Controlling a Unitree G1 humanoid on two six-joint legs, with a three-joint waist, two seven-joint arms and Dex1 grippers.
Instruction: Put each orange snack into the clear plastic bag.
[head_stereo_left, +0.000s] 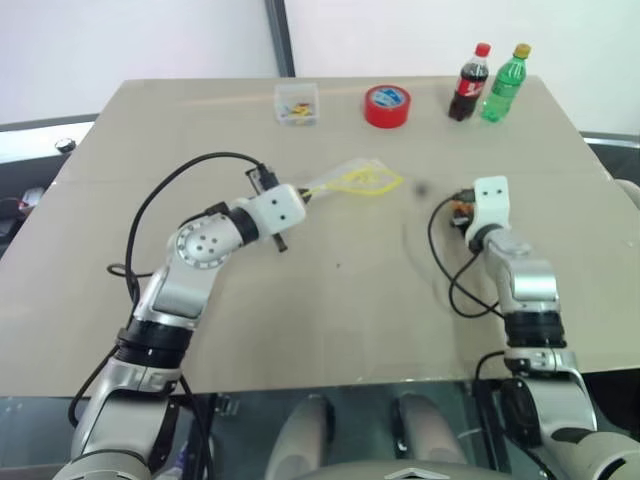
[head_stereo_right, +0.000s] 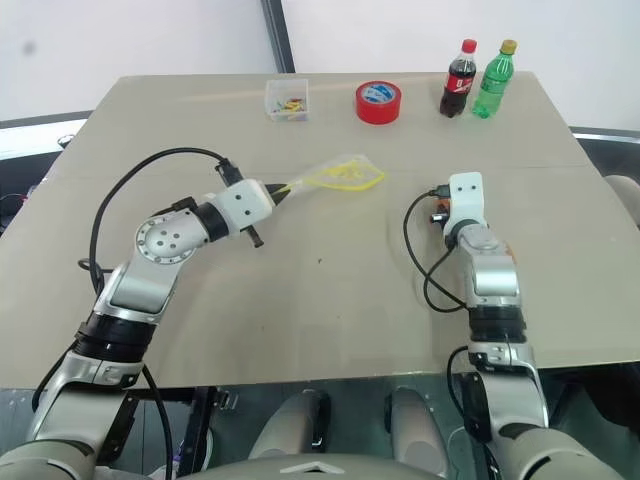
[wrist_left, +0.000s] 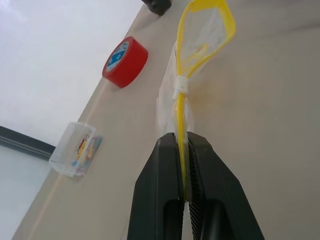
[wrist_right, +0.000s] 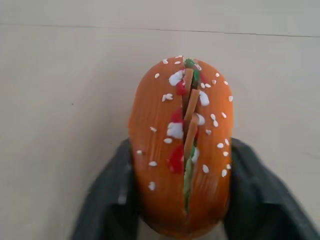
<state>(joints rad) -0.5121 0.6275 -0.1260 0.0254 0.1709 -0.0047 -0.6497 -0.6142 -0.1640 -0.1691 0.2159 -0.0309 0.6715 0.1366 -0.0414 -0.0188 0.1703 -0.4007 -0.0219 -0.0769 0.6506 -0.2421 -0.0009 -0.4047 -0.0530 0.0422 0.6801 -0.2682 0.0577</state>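
Currently the left gripper (wrist_left: 184, 150) is sitting left of centre in the left eye view, its two black fingers (wrist_left: 162, 190) pressing tight on the yellow seal strip of the clear plastic bag (head_stereo_left: 362, 180). From those fingers the bag is stretching toward the middle of the table (head_stereo_left: 330, 320), its far end looping open in a yellow outline with some yellowish bits showing through the film.

At the right of centre the right gripper (wrist_right: 182, 200) is clasping an orange snack (wrist_right: 181, 145), with one dark finger on each flank of it. In the right wrist view this snack is looking like a small glossy bun speckled with white seeds, split down the middle with red, green and orange filling showing in the slit. In the right eye view it is peeking out as a dark orange spot (head_stereo_right: 440, 207) just beside the white wrist housing, well apart from the bag.

Along the upper edge of the frame a small clear box (head_stereo_left: 297, 103), a red tape roll (head_stereo_left: 387, 105), a cola bottle (head_stereo_left: 468, 83) and a green bottle (head_stereo_left: 505, 83) are standing in a row.
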